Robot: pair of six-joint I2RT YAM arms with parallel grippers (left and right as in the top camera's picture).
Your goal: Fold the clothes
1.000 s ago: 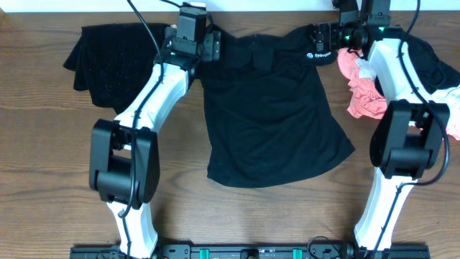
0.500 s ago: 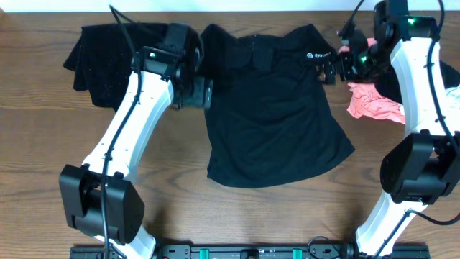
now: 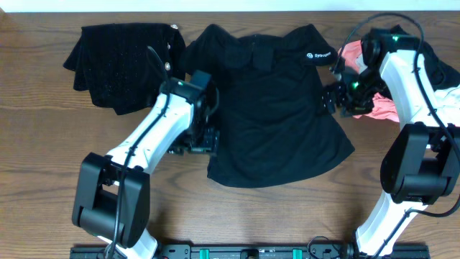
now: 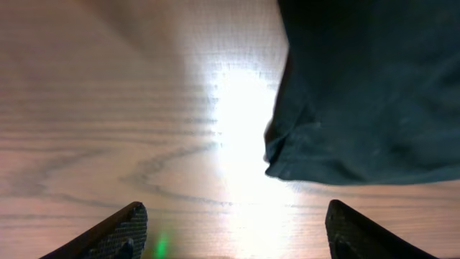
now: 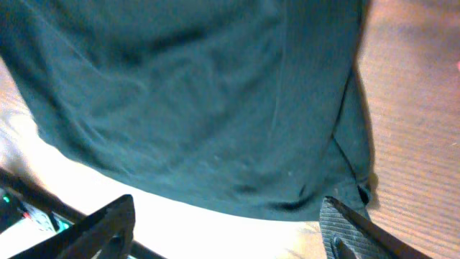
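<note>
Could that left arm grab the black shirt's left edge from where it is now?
Probably yes. The left gripper hangs open beside the black shirt, whose edge lies just ahead of it, with only bare table between. Nothing seems to block the way.

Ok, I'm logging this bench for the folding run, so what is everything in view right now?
black shirt: one, black with a small white logo, spread flat at the table's centre
dotted black garment: one, black, upper left, beside the shirt
pink garment: one seen, pink, crumpled right of the shirt, partly behind the right arm
dark cloth: count unclear, black, far right edge
table: one, brown wood, under everything
left arm: one, white with black joints
right arm: one, white with black joints
left pincer: one, black, open, by the shirt's left edge
right pincer: one, black, open, by the shirt's right edge
</note>
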